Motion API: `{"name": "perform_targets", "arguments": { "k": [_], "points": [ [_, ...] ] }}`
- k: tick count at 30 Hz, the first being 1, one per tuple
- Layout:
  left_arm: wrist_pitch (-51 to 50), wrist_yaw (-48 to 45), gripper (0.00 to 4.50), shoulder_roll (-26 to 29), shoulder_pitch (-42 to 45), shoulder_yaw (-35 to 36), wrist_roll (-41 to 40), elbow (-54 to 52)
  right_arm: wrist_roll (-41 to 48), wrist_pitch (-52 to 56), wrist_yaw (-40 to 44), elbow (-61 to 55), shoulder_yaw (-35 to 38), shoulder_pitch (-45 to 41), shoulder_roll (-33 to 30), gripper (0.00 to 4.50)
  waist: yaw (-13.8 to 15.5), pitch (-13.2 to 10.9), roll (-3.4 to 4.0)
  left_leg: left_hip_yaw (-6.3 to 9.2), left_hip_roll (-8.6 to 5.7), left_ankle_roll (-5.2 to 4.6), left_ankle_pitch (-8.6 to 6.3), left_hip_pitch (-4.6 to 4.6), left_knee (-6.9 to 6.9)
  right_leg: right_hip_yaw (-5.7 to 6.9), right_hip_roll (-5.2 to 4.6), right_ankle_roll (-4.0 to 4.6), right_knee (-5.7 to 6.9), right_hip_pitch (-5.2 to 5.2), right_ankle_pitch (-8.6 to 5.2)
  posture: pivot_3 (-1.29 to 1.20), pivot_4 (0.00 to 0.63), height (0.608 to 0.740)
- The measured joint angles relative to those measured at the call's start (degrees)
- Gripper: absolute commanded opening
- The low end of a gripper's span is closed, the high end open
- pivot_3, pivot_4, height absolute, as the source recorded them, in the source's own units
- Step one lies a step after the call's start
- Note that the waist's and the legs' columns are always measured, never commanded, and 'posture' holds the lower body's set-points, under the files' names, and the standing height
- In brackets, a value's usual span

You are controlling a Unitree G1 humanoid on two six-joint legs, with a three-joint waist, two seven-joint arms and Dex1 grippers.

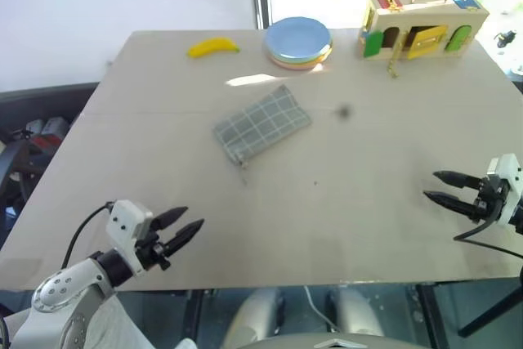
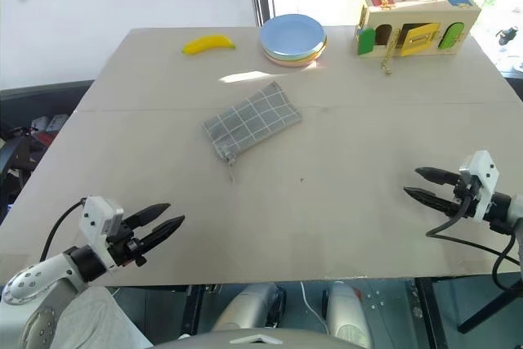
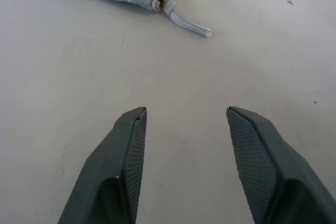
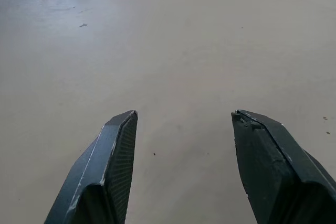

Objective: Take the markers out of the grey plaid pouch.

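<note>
pouch (image 1: 261, 126) mid-table (image 1: 384, 226) | behind it: banana (image 1: 213, 46) left, plates (image 1: 298, 42), box (image 1: 423, 24) right

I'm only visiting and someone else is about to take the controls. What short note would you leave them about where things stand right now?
Left pincer: open, empty, low over the table's near left edge.
Right pincer: open, empty, over the near right edge.
Grey plaid pouch: flat at mid-table, untouched, its zipper pull pointing toward the robot.
Markers: none out on the table.
Done: nothing yet.
Left: hold the pouch, unzip it, take the markers out.
</note>
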State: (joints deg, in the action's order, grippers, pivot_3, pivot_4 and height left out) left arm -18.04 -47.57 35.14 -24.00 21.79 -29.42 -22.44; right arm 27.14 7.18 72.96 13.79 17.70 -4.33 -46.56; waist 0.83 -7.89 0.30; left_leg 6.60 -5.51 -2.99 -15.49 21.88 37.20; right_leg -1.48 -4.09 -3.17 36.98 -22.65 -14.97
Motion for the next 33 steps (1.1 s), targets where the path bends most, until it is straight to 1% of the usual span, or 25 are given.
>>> {"name": "perform_targets", "arguments": {
  "k": [6, 28, 33],
  "points": [
    [1.3, -0.1, 2.47, 0.0, 0.4, 0.0, 0.4, 0.6, -0.3, -0.9, 0.2, 0.9, -1.0, -1.4, 0.1, 2.91, 0.0, 0.0, 0.00, 0.00, 0.00, 0.01, 0.00, -0.01, 0.00, 0.01, 0.00, 0.00, 0.00, 0.00, 0.00, 0.00, 0.150, 0.740],
    [2.8, -0.8, 2.47, -0.1, 1.0, -0.1, 1.2, 2.9, -0.8, -2.7, 0.2, 3.0, -1.4, -1.8, 1.0, 2.91, 0.0, 0.0, 0.00, 0.00, 0.00, 0.03, 0.02, 0.00, 0.00, 0.00, 0.00, 0.00, 0.00, 0.00, 0.00, 0.00, 0.150, 0.740],
    [2.1, 0.8, 2.47, -0.1, 3.0, -0.1, 1.3, 3.7, -0.4, -2.5, 0.5, 2.9, -1.4, -1.8, 1.2, 2.91, 0.0, 0.0, 0.00, 0.01, 0.00, 0.02, 0.02, -0.01, 0.01, 0.02, 0.00, 0.00, 0.01, 0.00, 0.00, 0.00, 0.150, 0.740]
  ]
}}
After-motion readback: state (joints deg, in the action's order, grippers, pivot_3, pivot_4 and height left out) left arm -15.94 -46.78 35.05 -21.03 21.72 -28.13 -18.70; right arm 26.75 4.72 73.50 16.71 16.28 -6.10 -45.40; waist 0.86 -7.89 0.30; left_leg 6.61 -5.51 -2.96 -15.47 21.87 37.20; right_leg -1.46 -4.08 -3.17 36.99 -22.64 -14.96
